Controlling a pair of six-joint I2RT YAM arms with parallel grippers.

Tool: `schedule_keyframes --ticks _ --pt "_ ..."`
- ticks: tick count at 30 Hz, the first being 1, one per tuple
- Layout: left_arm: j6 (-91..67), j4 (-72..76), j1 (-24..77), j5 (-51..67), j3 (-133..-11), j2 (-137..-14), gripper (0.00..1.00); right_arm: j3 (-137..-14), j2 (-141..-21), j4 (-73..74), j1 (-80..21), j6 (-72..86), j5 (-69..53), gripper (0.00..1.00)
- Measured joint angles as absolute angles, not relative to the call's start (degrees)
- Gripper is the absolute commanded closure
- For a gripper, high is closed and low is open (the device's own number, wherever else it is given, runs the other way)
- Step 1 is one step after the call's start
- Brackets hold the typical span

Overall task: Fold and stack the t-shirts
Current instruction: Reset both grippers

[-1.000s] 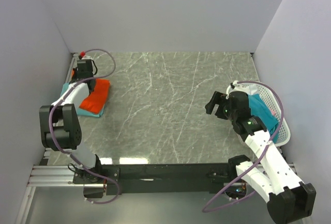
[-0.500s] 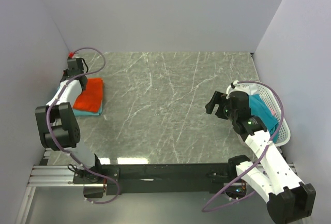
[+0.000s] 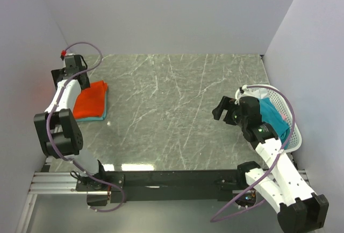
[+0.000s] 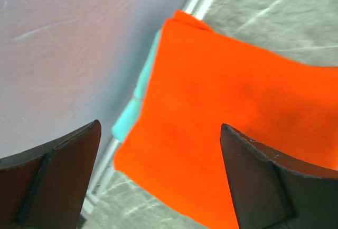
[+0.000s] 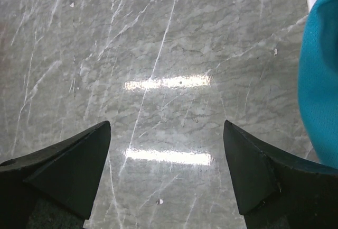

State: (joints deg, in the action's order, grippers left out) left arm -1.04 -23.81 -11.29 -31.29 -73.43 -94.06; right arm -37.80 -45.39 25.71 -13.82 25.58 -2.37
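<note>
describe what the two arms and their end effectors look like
Both the left arm and right arm have white links, black joints and a looping lilac cable; the left's cable ends in a red tip. The left end effector and right end effector each carry two dark, wedge-shaped fingers.

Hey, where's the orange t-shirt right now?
In the top view the orange t-shirt lies folded at the left edge of the table, on top of a teal t-shirt, just beside the left arm.
</note>
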Motion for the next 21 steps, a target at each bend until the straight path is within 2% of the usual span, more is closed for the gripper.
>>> schedule_keyframes --ticks 5,9,13,18,21 --pt "-7.64 -24.8 -11.29 -24.69 -73.43 -88.36 0.01 -37.8 -45.34 25.71 -13.82 25.61 -2.61 0.07" --pt "-14.96 -23.11 -11.11 -19.11 -71.7 -78.96 0.01 -37.78 -45.04 25.71 -13.82 25.63 -2.57 0.06" --pt "-23.44 -21.28 -9.19 -16.08 -66.08 -66.5 0.0 -37.78 -44.82 25.74 -13.82 25.63 -2.68 0.06" --pt "-32.64 -21.67 -5.13 -13.54 -59.75 -57.84 0.01 -37.78 -44.64 25.74 -13.82 25.69 -2.63 0.05" --pt "-37.19 -20.82 -1.17 -11.77 -51.05 -52.77 0.01 -37.78 -43.88 25.74 -13.82 25.67 -2.76 0.05"
